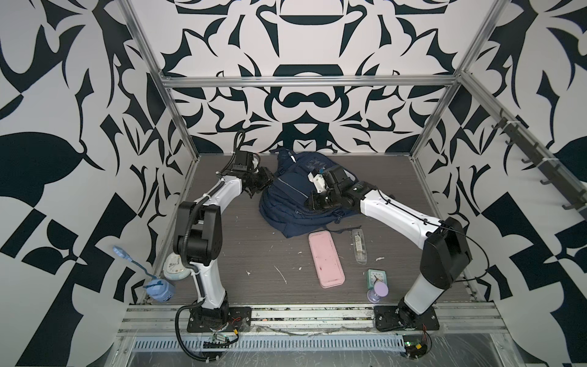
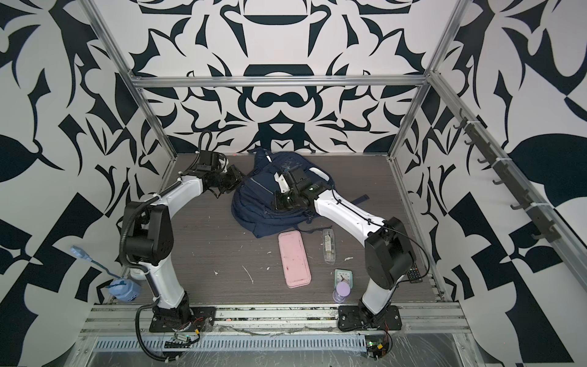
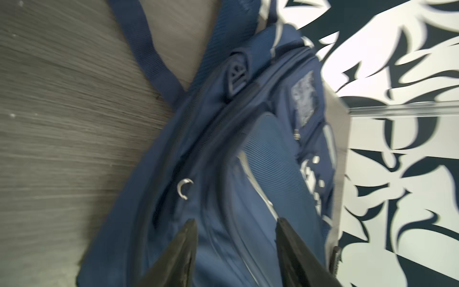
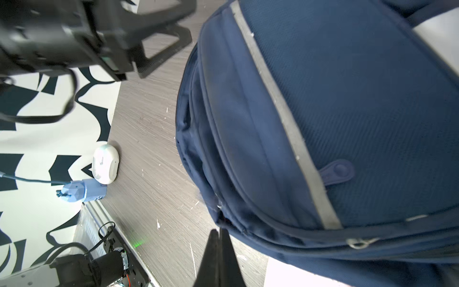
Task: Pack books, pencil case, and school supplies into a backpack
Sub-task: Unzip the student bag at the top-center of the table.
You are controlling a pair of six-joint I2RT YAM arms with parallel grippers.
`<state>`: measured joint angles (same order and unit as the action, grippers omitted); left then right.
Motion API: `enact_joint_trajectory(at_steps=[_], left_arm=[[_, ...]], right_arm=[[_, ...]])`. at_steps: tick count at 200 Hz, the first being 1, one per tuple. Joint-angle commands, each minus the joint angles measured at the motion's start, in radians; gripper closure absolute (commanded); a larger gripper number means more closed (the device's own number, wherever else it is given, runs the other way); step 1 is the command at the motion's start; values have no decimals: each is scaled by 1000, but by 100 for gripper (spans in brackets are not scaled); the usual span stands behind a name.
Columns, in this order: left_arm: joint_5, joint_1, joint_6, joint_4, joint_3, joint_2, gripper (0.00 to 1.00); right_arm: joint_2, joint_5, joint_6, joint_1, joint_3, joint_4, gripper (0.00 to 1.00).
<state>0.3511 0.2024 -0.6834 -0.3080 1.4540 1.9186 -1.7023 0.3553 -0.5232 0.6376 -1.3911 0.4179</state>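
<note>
On the table, backpack (image 1: 286, 203) (image 2: 259, 206): you see it lying on the grey surface, front pockets and reflective trim facing up, its top end toward the back wall.
Left gripper (image 1: 259, 190) (image 3: 236, 220): it sits at the backpack's left side, up near the top end. Your left wrist view is blurred, but it shows the jaws standing well apart with only blue fabric and a zip seam beyond them, and nothing is gripped.
Right gripper (image 1: 312, 201) (image 4: 218, 238): it is over the backpack's right half, above the front pocket. The jaws are pressed together, tips at the edge of a seam; you cannot tell whether they pinch any fabric.
Pencil case (image 1: 326, 260) (image 2: 294, 260): pink and flat on the table, just beside the backpack's bottom edge on the side toward the arm bases.
School supplies (image 1: 359, 246) (image 2: 329, 246): the clear packet lies just right of the pencil case, close to a loose backpack strap.
Clock (image 1: 376, 277): mint-green, farther from the backpack than the packet, on its right-hand side.
Hourglass (image 1: 378, 291): purple, just beyond the clock from the backpack.
White round device (image 4: 105, 164): well apart from the backpack, at the table's left edge.
</note>
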Motion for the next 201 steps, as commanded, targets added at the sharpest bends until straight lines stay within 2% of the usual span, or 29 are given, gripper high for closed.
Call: enact_joint_trajectory(at_steps=[1,36,61,93,132,167,201], left_arm=[[-18,9,60,-81,72,57,46],[29,11,77,-80,148,138,49],[76,11,72,-58,152,149,52],[123,9,61,-28,144,164,67],[149,8,50,-7,126,166,85],[155,-2,31,18,97,153,100],[149,-40,-49,128,-23,100,100]], right_arm=[[54,-1,15,-6,4,-17,100],[58,0,14,-7,12,-15,100],[58,2,11,-7,8,-13,100],[41,-54,22,-8,2,31,100],[-4,-168,34,-12,3,122,73],[-42,-183,18,-63,48,119,59],[-117,-153,-3,-126,59,68,51]])
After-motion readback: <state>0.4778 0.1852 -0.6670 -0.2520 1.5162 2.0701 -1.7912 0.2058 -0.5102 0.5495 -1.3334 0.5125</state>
